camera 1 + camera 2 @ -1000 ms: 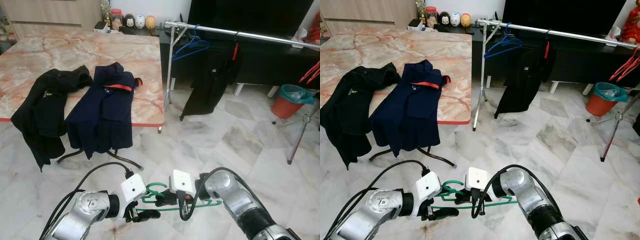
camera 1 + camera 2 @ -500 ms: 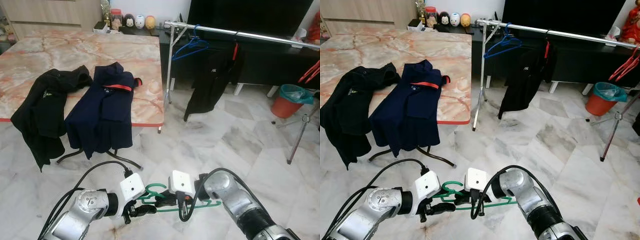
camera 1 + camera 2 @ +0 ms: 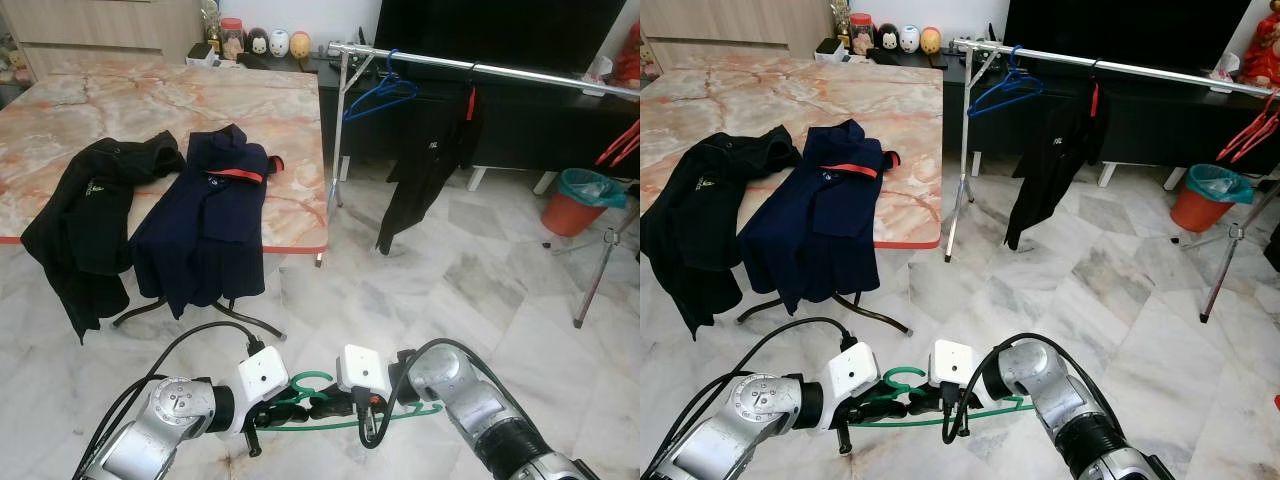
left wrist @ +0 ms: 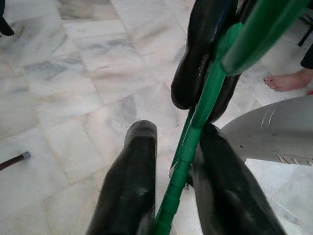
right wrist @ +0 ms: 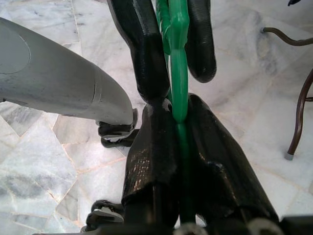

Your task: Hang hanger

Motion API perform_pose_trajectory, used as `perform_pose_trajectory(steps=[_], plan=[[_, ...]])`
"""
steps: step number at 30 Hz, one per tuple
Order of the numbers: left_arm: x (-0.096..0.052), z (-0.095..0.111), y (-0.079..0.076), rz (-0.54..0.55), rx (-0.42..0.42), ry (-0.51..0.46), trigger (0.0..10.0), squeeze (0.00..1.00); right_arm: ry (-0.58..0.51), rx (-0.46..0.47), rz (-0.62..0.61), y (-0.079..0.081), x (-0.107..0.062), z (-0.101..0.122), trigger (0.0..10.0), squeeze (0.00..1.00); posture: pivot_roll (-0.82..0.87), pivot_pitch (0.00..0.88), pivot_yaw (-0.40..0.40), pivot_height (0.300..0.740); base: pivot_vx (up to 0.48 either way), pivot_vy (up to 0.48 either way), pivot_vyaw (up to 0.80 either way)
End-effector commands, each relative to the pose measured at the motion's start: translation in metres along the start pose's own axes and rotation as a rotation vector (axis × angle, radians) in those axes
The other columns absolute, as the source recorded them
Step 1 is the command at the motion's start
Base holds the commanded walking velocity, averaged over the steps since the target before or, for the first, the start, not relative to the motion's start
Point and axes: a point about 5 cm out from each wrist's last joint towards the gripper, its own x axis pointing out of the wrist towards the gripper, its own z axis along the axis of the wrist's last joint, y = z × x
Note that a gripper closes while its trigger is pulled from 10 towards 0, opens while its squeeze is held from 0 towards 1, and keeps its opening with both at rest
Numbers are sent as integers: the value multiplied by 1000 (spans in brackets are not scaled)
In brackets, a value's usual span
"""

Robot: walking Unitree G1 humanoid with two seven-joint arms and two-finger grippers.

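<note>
A green plastic hanger (image 3: 312, 381) hangs low over the marble floor between my two arms. My right gripper (image 5: 178, 105) is shut on the hanger's neck, just below the hook. My left gripper (image 4: 176, 134) is open, its two black fingers (image 4: 134, 171) straddling the green hanger (image 4: 188, 147), which rests against one finger with a gap to the other. The two grippers meet tip to tip at the hanger (image 3: 902, 379). Farther ahead to the right runs a silver clothes rail (image 3: 480, 68) with a blue hanger (image 3: 378, 95) and a hanging black garment (image 3: 425, 165).
A marble table (image 3: 120, 100) at left carries a navy garment (image 3: 205, 225) and a black jacket (image 3: 90, 215), both draped over its front edge. An orange bin (image 3: 580, 200) and a stand's leg (image 3: 600, 270) are at right. A person's bare foot (image 4: 286, 81) is on the floor nearby.
My left gripper has shifted only slightly at the hanger and has its fingers around it. The right gripper holds as before. The black garment on the rail has swung right.
</note>
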Motion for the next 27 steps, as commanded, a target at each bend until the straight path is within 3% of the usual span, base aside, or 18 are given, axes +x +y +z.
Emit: perform_pose_trajectory(steps=[1,19,20,21,22,23,27], plan=[[0,3,-4,-34,27,1,0,0,-9,-15,-2,-1,-2,4,10000,0,193,0,-92,740,0,0,0],[-3,-2,-3,-48,30,29,0,0,-5,-12,5,0,-1,3,10000,0,193,0,-94,740,0,0,0],[-3,-2,-3,-45,30,25,0,0,-16,-8,28,3,-1,3,10000,380,192,0,-94,740,0,0,0],[-3,-2,-3,-43,28,22,0,0,-23,-9,34,4,-1,4,10000,906,192,0,-94,740,0,0,0],[-3,-2,-3,-41,28,20,0,0,-27,-10,37,4,-1,4,10000,906,194,0,-96,740,0,0,0],[-3,-2,-3,-40,28,18,0,0,-32,-10,38,4,-1,5,10000,1000,194,0,-96,740,0,0,0],[-3,-2,-3,-37,31,14,0,0,-34,-12,41,4,-1,5,10000,1000,193,0,-96,740,0,0,0]])
